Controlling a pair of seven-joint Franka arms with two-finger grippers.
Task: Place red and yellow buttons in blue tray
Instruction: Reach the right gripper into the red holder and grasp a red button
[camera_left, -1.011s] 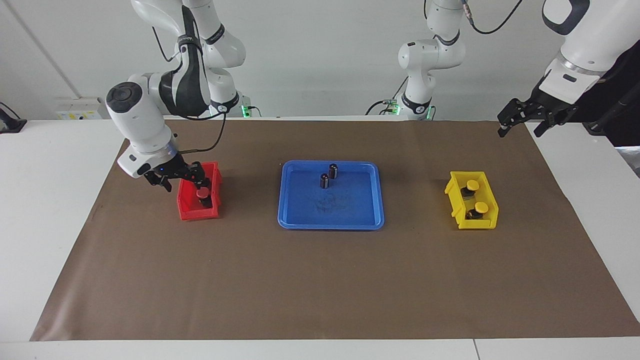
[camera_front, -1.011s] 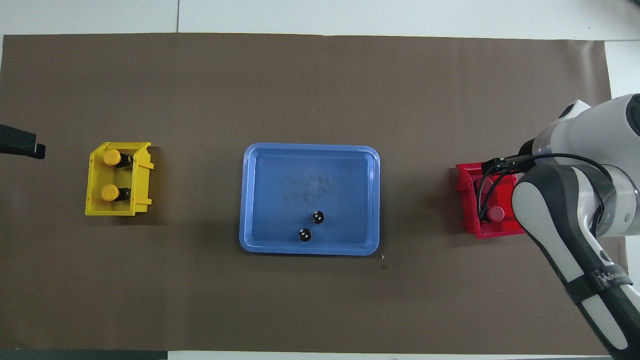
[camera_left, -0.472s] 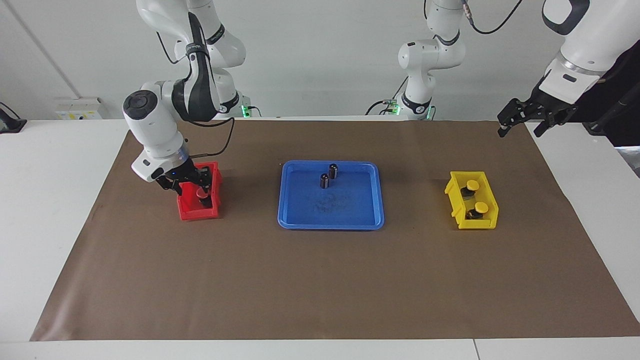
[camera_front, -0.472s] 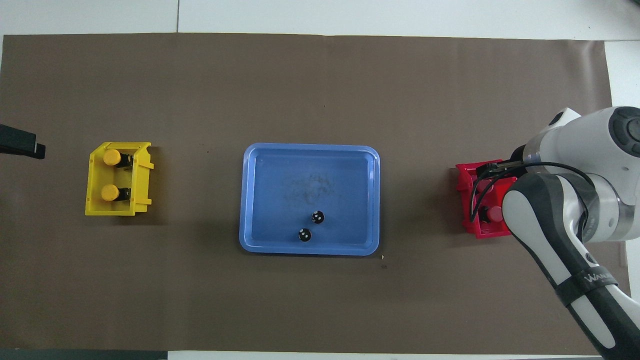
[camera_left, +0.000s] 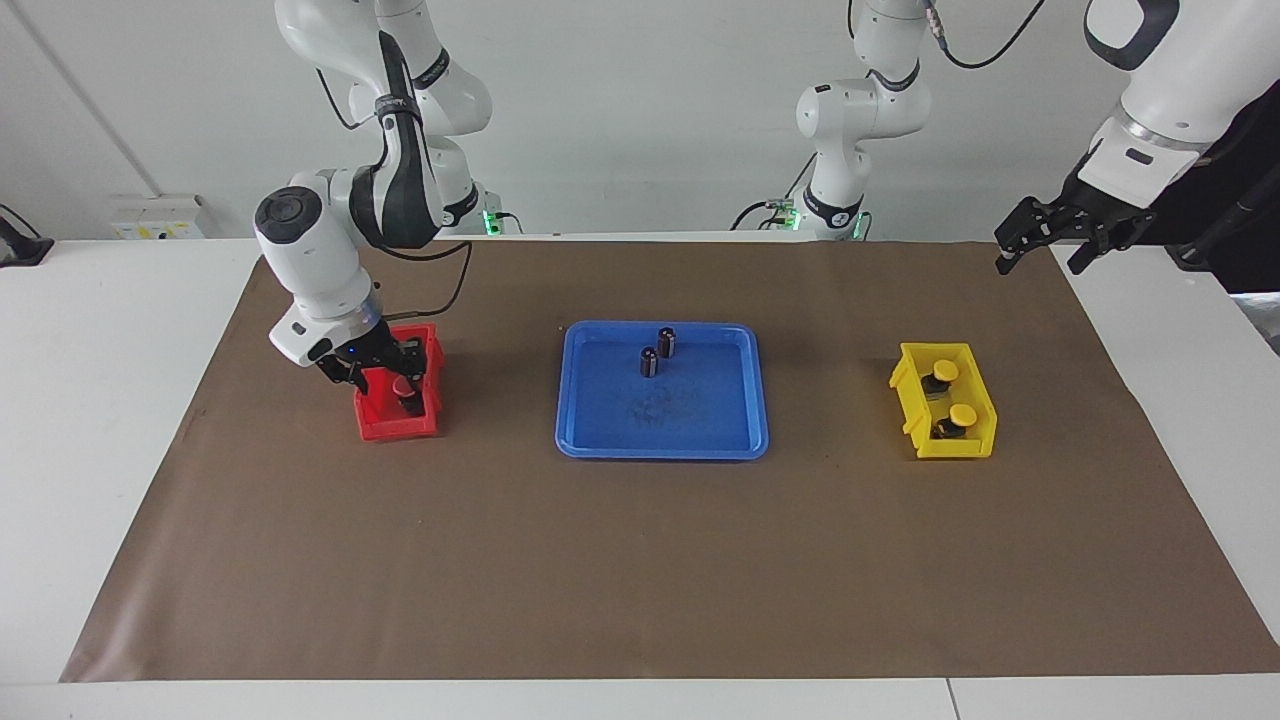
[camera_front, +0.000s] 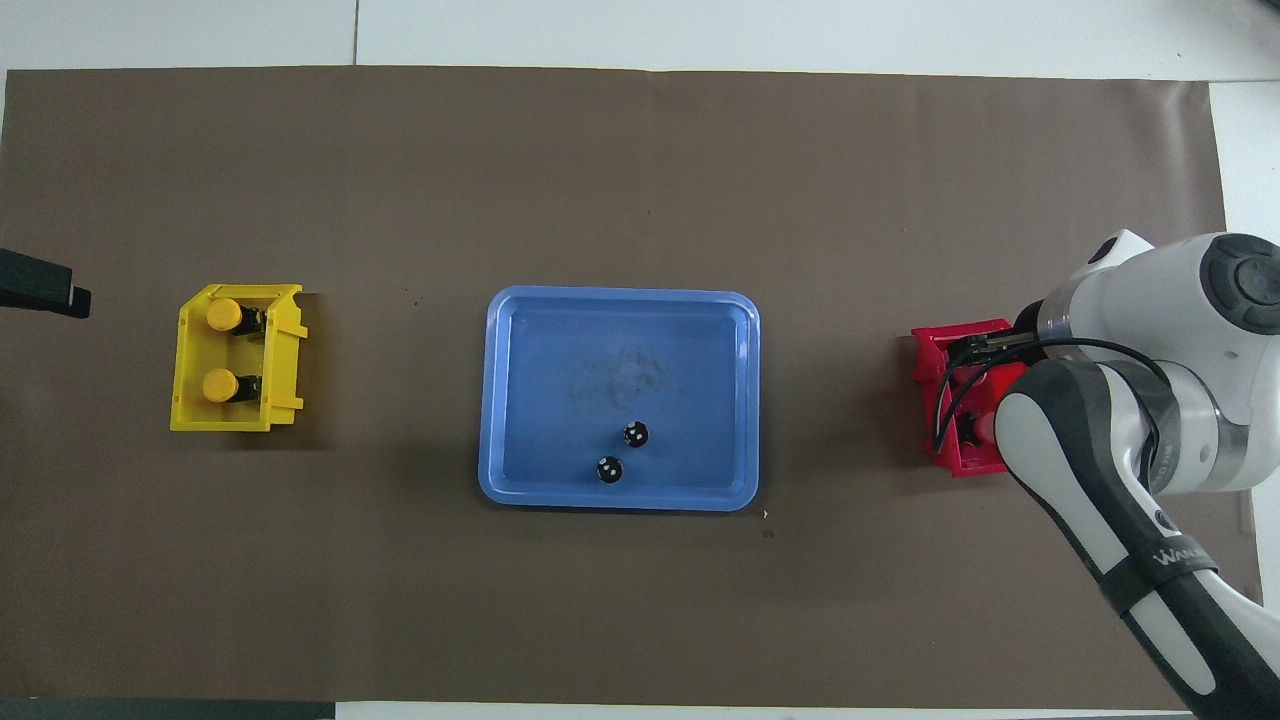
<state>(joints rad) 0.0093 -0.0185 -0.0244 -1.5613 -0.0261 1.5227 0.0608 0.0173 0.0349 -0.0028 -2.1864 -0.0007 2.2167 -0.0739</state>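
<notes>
A small red bin at the right arm's end holds a red button. My right gripper reaches down into that bin and is open above the red button's cap. The arm hides the rest of the bin's inside. Two yellow buttons sit in the yellow bin at the left arm's end. The blue tray lies mid-table. My left gripper waits open, raised over the mat's corner.
Two dark cylinders without coloured caps stand in the tray, on its side nearer the robots. A brown mat covers the table.
The right arm has moved lower over the red bin, and its jaws have narrowed above the red button. The left arm has not moved.
</notes>
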